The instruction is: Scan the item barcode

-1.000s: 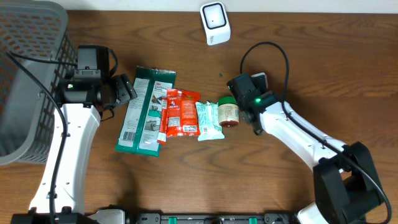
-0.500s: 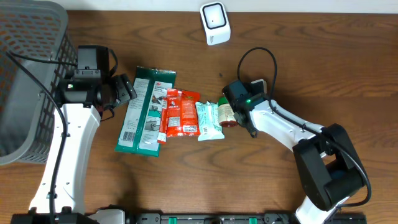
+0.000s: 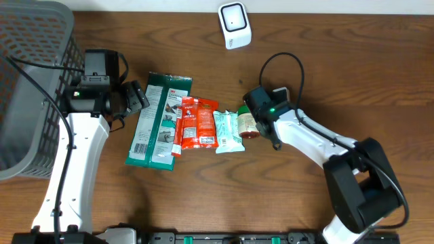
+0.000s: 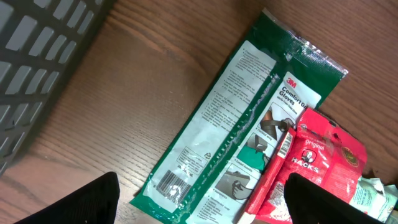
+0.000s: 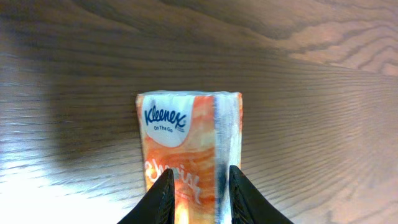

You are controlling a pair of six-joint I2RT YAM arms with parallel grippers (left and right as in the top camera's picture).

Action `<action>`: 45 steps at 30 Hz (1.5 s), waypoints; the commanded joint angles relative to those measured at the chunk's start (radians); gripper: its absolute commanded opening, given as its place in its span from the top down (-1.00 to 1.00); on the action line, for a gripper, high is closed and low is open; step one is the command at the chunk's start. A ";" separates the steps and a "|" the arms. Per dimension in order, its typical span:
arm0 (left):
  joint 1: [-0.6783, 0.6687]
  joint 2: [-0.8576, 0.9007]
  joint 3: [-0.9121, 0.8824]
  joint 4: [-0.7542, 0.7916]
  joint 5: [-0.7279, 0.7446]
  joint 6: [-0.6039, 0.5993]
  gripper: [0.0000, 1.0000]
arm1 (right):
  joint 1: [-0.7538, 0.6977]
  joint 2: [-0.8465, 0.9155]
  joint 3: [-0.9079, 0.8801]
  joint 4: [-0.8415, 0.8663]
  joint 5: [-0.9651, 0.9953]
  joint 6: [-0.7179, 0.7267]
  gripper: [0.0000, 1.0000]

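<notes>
The right gripper [image 5: 200,183] is low over a tissue pack [image 5: 186,134] lying on the wooden table [image 3: 366,61]. Its two dark fingers [image 5: 163,198] stand a little apart, with a narrow gap between them. The pack is wider than that gap, and I cannot tell whether the tips touch it. The pack is orange and white and reads "Kleenex On the Go" in blue on a white patch.

From overhead, this gripper is at the right end of a row of packets, well below a white scanner [image 3: 234,25] that stands at the far edge of the table. Next to it in the row is a small jar with a green lid, then a pale green packet [image 3: 228,131]. Then comes a red sweet bag [image 4: 314,168] marked "HACKS" and "Original", with a barcode strip along its edge. Last is a long green glove packet [image 4: 230,137] bearing "3M", "Comfort" and "Gloves". The glove packet's white back panel is covered in fine print too small to read and has a barcode near its lower end.

The left gripper [image 4: 211,202] hangs over the glove packet, fingers wide apart and holding nothing. A grey mesh basket [image 3: 27,81] stands at the table's left edge.
</notes>
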 commanded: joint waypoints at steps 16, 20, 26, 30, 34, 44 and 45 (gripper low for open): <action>0.003 -0.007 0.010 -0.004 -0.006 0.010 -0.70 | 0.001 -0.079 0.013 0.026 -0.163 0.014 0.53; 0.003 -0.007 0.010 -0.004 -0.006 0.010 -0.71 | 0.001 -0.079 0.013 0.034 -0.174 0.011 0.53; 0.003 -0.007 0.010 -0.004 -0.006 0.010 -0.70 | -0.006 -0.101 0.035 0.040 -0.223 -0.066 0.55; 0.003 -0.007 0.010 -0.004 -0.006 0.010 -0.71 | -0.070 -0.176 0.102 -0.006 -0.384 -0.128 0.51; 0.003 -0.007 0.010 -0.004 -0.006 0.010 -0.71 | -0.263 -0.275 0.151 -0.024 -0.684 -0.185 0.23; 0.003 -0.007 0.010 -0.004 -0.006 0.010 -0.71 | -0.687 -0.280 0.129 -0.155 -1.013 -0.297 -0.25; 0.003 -0.007 0.010 -0.004 -0.006 0.010 -0.71 | -0.701 -0.280 0.115 -0.159 -1.013 -0.327 -0.31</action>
